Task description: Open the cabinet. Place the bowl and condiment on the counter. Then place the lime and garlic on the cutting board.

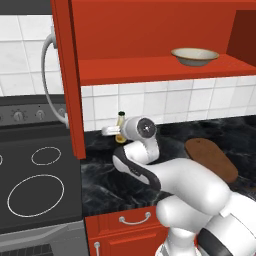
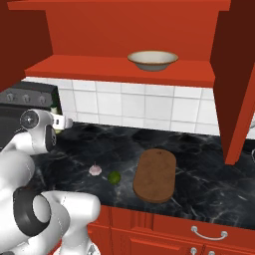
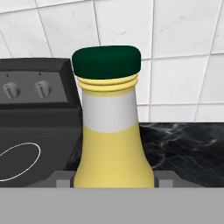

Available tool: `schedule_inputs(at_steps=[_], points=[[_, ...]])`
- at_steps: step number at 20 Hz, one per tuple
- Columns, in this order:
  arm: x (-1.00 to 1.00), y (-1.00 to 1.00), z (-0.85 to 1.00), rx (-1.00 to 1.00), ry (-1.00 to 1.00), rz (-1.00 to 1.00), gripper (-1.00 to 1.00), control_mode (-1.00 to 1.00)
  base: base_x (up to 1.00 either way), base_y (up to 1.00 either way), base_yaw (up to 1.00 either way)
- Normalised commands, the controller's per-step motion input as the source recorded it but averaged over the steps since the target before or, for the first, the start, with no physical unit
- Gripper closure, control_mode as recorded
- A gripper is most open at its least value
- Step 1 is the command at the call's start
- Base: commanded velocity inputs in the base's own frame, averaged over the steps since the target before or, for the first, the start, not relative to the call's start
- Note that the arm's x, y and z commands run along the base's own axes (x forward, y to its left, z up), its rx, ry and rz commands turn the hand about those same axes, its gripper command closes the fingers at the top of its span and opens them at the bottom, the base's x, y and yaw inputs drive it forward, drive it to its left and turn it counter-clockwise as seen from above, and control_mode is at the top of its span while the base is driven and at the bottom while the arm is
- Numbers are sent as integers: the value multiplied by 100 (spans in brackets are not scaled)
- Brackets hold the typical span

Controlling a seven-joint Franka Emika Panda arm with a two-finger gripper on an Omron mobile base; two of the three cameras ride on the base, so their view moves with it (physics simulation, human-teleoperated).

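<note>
lime [image 2: 114,177] and garlic [image 2: 95,170] in right base view alone; upright yellow green-capped bottle [image 3: 112,127] between part-open gripper [image 3: 113,180] fingers, grip unclear

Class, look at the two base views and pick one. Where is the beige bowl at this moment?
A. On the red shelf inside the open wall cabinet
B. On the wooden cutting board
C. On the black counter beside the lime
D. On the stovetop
A: the bowl sits on the red inner shelf of the open cabinet, above the counter, while the cutting board below carries nothing.
</note>
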Motion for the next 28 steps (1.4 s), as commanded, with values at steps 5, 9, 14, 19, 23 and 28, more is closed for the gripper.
schedule_inputs(at_steps=[5,9,14,19,23,28], points=[[10,8,-27,0,5,0,100,-100,0,0,0],[15,2,-32,0,5,0,100,-100,0,0,0],[14,2,-31,0,3,0,100,-100,0,0,0],[4,11,-33,0,1,0,100,-100,0,0,0],[0,16,-30,0,0,0,100,-100,0,0,0],[0,5,-24,0,0,0,100,-100,0,0,0]])
